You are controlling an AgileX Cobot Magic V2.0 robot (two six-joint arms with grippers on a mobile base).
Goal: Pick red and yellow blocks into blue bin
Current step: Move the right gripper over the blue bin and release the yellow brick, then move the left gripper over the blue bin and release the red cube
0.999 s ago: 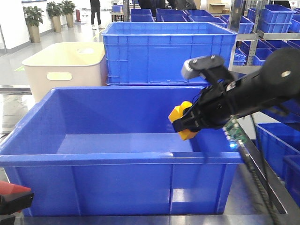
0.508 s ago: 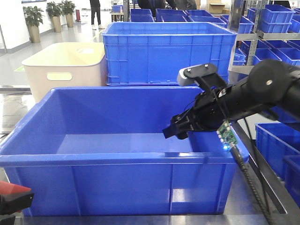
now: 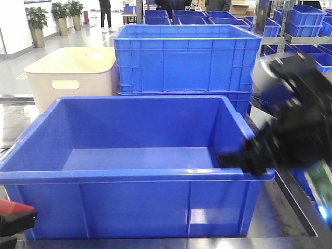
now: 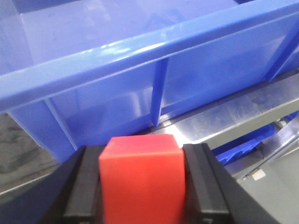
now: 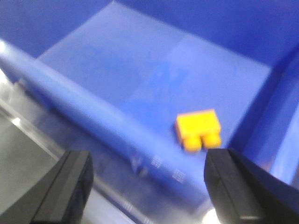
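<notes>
Background: ribbed blue crate (image 3: 187, 58) at centre; beige tub (image 3: 72, 72) with handle slot at left; potted plants (image 3: 37, 21) upper left on glossy pale floor (image 3: 93, 36); shelving (image 3: 303, 31) stacked with blue crates upper right; metal worktop (image 3: 280, 218) lower right.

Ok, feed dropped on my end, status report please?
Left gripper shut on red cube, outside the blue bin. Right gripper open, empty. Yellow brick on bin floor. Nothing in the way.

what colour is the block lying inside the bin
Yellow; the brick on the blue bin floor shows best in the right wrist view.
</notes>
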